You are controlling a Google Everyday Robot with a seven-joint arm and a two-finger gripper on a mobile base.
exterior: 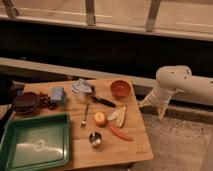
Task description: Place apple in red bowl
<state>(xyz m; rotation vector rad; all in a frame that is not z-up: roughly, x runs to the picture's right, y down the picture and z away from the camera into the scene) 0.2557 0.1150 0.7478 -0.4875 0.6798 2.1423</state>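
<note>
Not started: small round yellow-orange apple point(100, 118) on wooden table point(135, 145), outside orange-red round bowl point(120, 88); white gripper point(159, 104) off right edge, part open.

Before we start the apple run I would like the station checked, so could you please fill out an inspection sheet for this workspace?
Surface: wooden table, crowded.
Job's things: apple lies mid-table between the spoon and the pale wedge slices; red bowl stands upright near the far edge, apparently empty, apart from the apple.
Clutter: green tray, dark stacked bowls, blue item, crumpled wrapper, knife, carrot, metal cup.
Grippers: gripper hangs just off the table's right side, level with the red bowl; nothing seen in it.
Cables: nothing seen.
Surroundings: railing posts and dark ledge behind; speckled floor to the right.
</note>
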